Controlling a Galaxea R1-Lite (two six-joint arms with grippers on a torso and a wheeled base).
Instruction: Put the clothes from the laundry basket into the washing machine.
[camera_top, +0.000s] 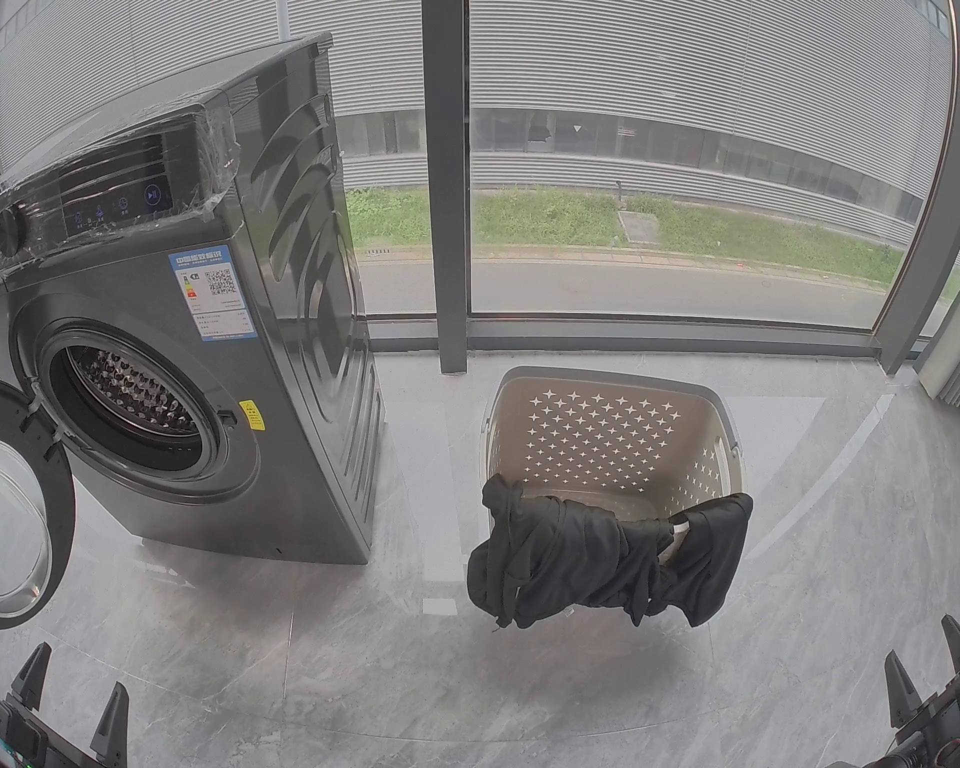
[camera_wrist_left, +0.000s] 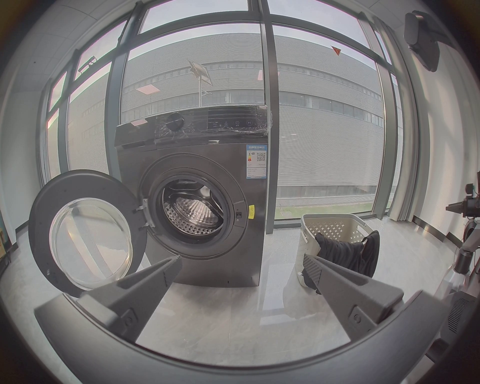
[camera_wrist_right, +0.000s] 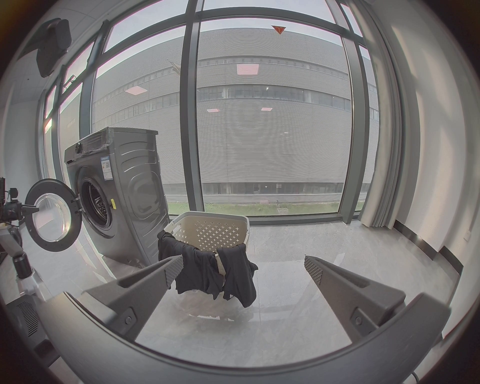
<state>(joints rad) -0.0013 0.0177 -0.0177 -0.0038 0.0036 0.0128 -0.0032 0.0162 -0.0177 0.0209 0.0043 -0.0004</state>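
Note:
A beige laundry basket (camera_top: 610, 440) stands on the floor by the window, with black clothes (camera_top: 590, 562) draped over its near rim. To its left is the grey washing machine (camera_top: 190, 330), its round door (camera_top: 30, 520) swung open and the drum (camera_top: 135, 395) exposed. My left gripper (camera_top: 70, 700) is low at the near left, open and holding nothing. My right gripper (camera_top: 925, 665) is low at the near right, open as well. In the left wrist view the gripper (camera_wrist_left: 242, 267) faces the machine (camera_wrist_left: 200, 200) and basket (camera_wrist_left: 335, 232). In the right wrist view the gripper (camera_wrist_right: 242, 272) faces the clothes (camera_wrist_right: 210, 267).
Floor-to-ceiling windows (camera_top: 650, 170) with a dark vertical frame post (camera_top: 445, 180) stand behind the basket and machine. Bare marble floor (camera_top: 400, 680) lies between the grippers and the basket. The open door juts out toward the near left.

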